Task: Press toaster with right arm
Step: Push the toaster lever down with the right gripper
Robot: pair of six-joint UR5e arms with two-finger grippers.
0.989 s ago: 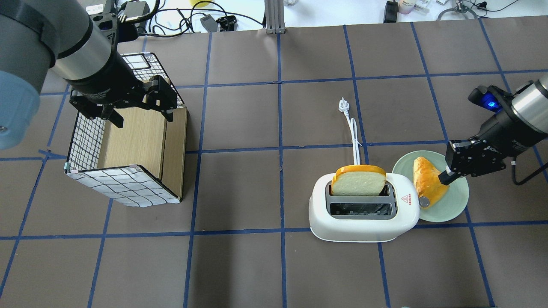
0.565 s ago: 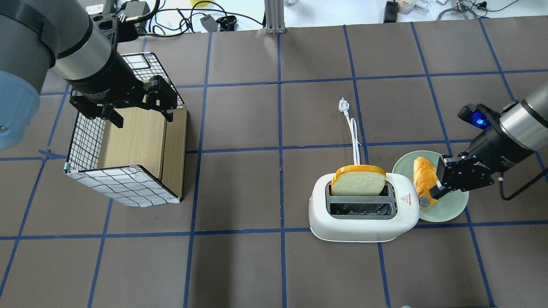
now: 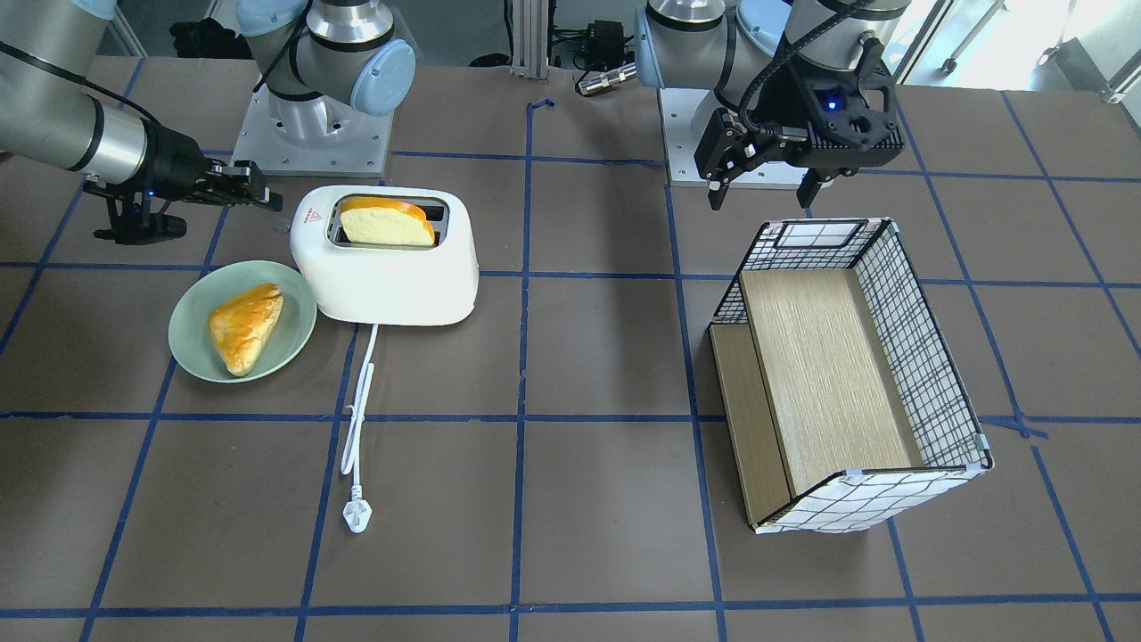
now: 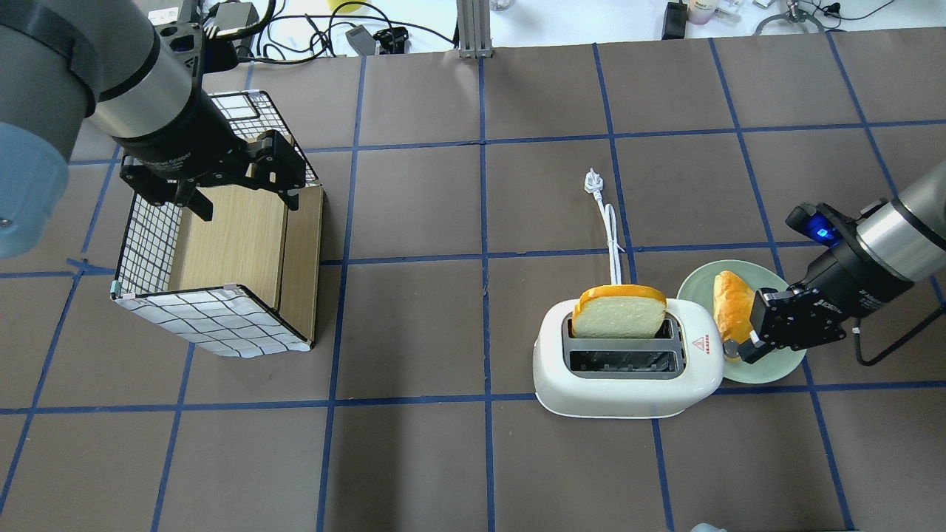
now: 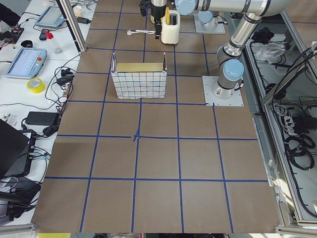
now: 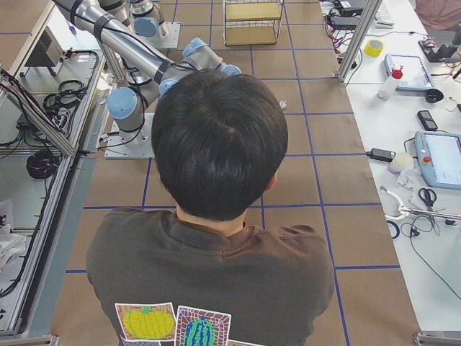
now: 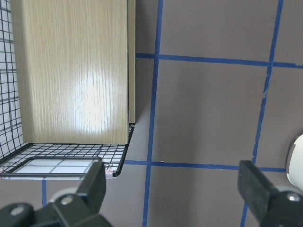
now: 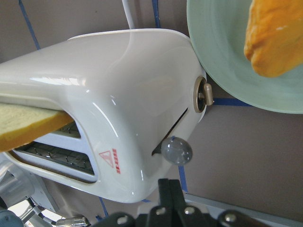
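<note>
The white toaster (image 4: 628,377) stands right of the table's middle, with a bread slice (image 4: 619,310) upright in its far slot. Its grey lever knob (image 4: 732,349) sticks out of the end that faces the green plate (image 4: 776,367). My right gripper (image 4: 741,355) is shut and empty, with its tip right beside the knob and over the plate's edge. In the right wrist view the closed fingertips (image 8: 169,187) sit just behind the knob (image 8: 176,150); I cannot tell if they touch. My left gripper (image 4: 244,201) hangs open and empty over the wire basket (image 4: 214,325).
A piece of bread (image 4: 732,307) lies on the plate, close behind the right gripper. The toaster's white cord (image 4: 610,229) runs away from it to a loose plug (image 4: 591,179). The basket has a wooden shelf (image 4: 229,244) inside. A person fills the exterior right view (image 6: 216,180).
My right gripper has moved down and toward the toaster's end, from over the bread on the plate to beside the lever knob. The left arm, toaster and bread have not moved.
</note>
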